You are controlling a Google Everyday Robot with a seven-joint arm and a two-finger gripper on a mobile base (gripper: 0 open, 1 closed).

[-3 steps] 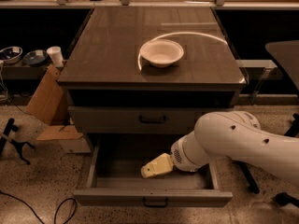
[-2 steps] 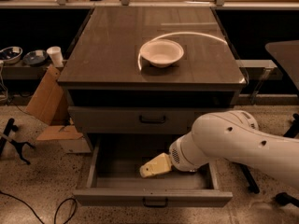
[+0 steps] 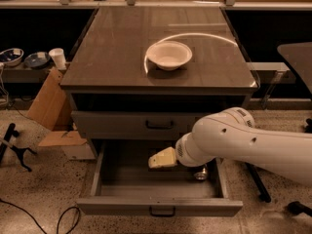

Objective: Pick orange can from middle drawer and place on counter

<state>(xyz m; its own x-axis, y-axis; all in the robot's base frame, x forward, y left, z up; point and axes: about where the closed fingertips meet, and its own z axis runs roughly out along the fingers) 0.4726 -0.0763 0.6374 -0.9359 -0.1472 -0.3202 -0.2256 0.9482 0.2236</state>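
The middle drawer (image 3: 122,179) is pulled open at the bottom of the cabinet, a deep grey tray with a low front panel and a dark handle. The orange can (image 3: 200,173) lies at the drawer's right side. Only its shiny silver end shows under my white arm. My gripper (image 3: 162,158), cream-coloured, is inside the open drawer, just left of the can and above the drawer floor, pointing mostly down. The counter (image 3: 112,48) is the wide glossy dark top of the cabinet.
A white bowl (image 3: 169,54) sits on the counter right of centre. A taller-fronted drawer (image 3: 126,125) above the open one is closed. Cardboard pieces (image 3: 48,106) lean on the floor at the left. A cup (image 3: 58,58) and bowls stand on a low shelf at left.
My gripper and forearm have moved a little inside the drawer. The can's silver end now shows under the arm.
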